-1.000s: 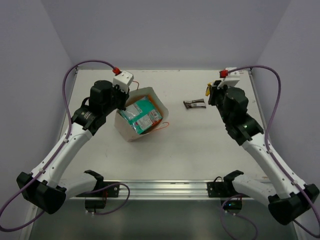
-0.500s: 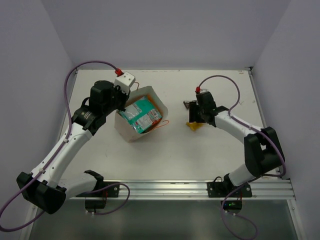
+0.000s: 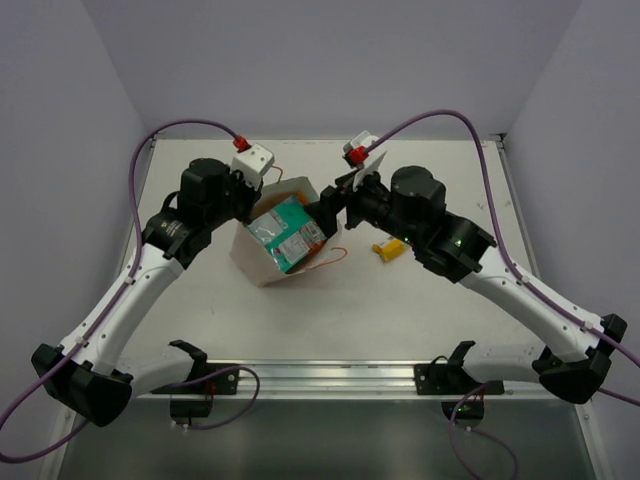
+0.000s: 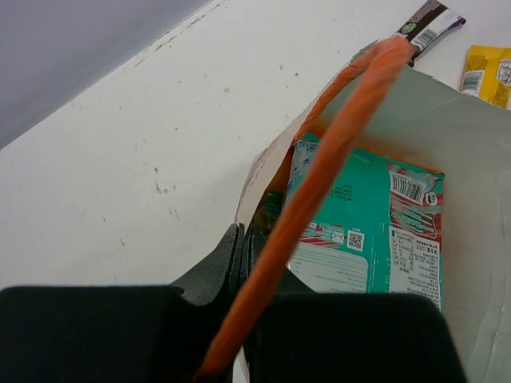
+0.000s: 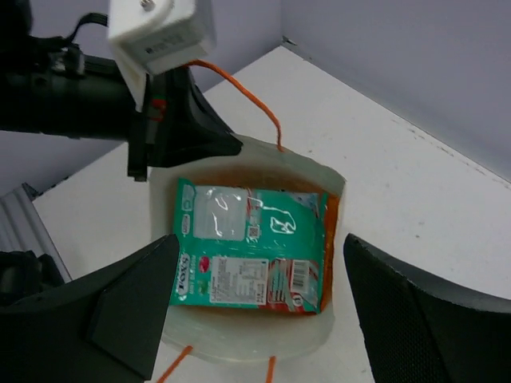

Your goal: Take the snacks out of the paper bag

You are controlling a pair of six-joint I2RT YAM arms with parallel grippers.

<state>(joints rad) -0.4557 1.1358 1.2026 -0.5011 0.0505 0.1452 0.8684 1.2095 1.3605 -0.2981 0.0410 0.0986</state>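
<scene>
Two snacks lie on the surface right of the paper bag [image 3: 250, 258] (a yellow packet [image 3: 390, 248], a dark bar [image 4: 427, 20]). The bag stands left of centre. The left gripper [image 4: 243, 239] pinches its rim; the right gripper [image 5: 260, 263] hangs spread above the teal packet [image 3: 285, 235] inside.

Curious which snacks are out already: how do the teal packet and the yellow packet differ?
The teal packet lies inside the paper bag; the yellow packet lies outside on the table. The teal packet looks larger than the yellow packet. Both are flat printed packets.
</scene>
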